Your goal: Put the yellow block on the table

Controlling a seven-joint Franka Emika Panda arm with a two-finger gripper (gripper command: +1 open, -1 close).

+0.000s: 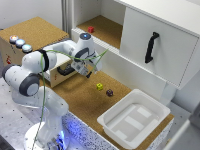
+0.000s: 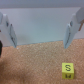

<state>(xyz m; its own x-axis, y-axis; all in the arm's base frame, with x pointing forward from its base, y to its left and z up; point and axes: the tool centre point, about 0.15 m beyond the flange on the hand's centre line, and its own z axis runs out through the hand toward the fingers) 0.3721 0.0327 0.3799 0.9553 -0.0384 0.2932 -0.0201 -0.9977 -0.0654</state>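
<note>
The gripper (image 1: 89,75) is hovering with its jaws spread wide and holding nothing. The yellow block (image 1: 99,86) is resting on the worktop (image 1: 80,100), near the gripper, not between its fingers (image 2: 10,31).

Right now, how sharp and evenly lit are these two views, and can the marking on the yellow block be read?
Exterior view: soft and low-detail, evenly lit, no glare; the yellow block is a small smudge. Wrist view: blurry too, fingers smeared, yet the block shows a dark mark resembling an S, not certain.
</note>
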